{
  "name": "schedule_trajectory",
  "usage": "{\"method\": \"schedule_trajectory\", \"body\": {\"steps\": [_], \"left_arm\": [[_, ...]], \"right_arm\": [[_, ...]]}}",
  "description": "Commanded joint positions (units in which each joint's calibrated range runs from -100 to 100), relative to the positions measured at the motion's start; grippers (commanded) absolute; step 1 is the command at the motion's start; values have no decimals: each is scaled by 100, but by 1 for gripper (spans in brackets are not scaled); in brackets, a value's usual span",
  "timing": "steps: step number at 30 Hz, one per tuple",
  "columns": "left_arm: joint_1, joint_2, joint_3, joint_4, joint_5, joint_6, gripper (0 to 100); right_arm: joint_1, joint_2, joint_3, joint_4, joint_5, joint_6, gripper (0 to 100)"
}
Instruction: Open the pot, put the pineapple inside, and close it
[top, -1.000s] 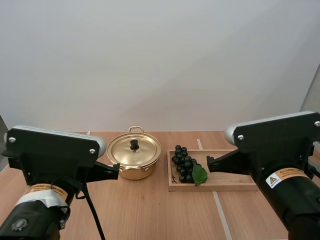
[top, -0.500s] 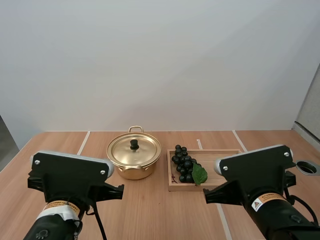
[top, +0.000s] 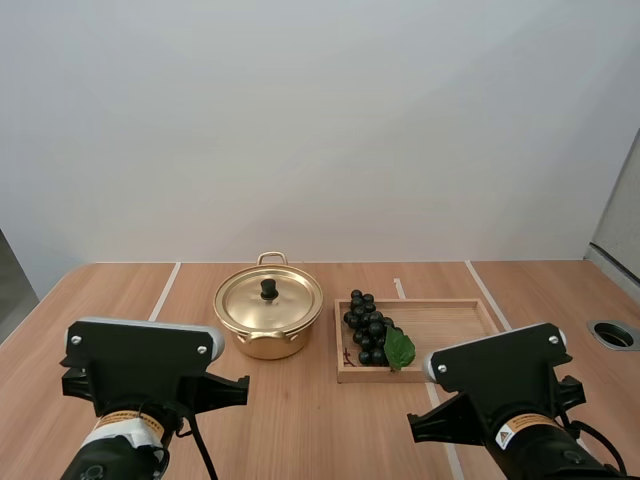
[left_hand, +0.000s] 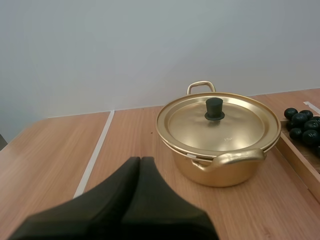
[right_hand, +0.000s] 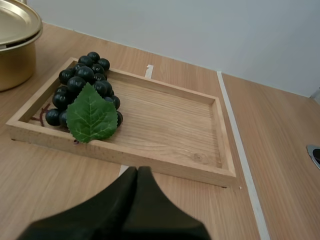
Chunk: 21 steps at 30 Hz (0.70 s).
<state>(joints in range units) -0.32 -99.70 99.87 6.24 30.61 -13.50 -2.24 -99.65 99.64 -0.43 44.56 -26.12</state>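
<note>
Left gripper (left_hand: 140, 161) fingers pressed together, holding nothing, short of the pot (left_hand: 220, 170), lid (left_hand: 240, 125) on. Right gripper (right_hand: 137, 171) also closed and empty, just before the wooden tray (right_hand: 170, 117); grapes (right_hand: 82, 82) lie at its pot-side end. High view: pot left of tray, apart.

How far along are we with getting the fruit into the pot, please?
The job looks done, with no pineapple in sight: the lid sits on the pot, and the grapes lie in the wooden tray. Nothing is in hand: the left gripper and right gripper are shut on nothing, short of pot and tray. Left: nothing, it seems.
</note>
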Motion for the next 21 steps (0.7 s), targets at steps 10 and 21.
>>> {"method": "schedule_trajectory", "body": {"steps": [10,21], "left_arm": [[34,-30,13,-320,-267,-56,0],[51,-30,13,-624,-29,-56,0]], "right_arm": [[-13,-35,36,383,-791,17,0],[-13,-35,36,396,-931,130,0]]}}
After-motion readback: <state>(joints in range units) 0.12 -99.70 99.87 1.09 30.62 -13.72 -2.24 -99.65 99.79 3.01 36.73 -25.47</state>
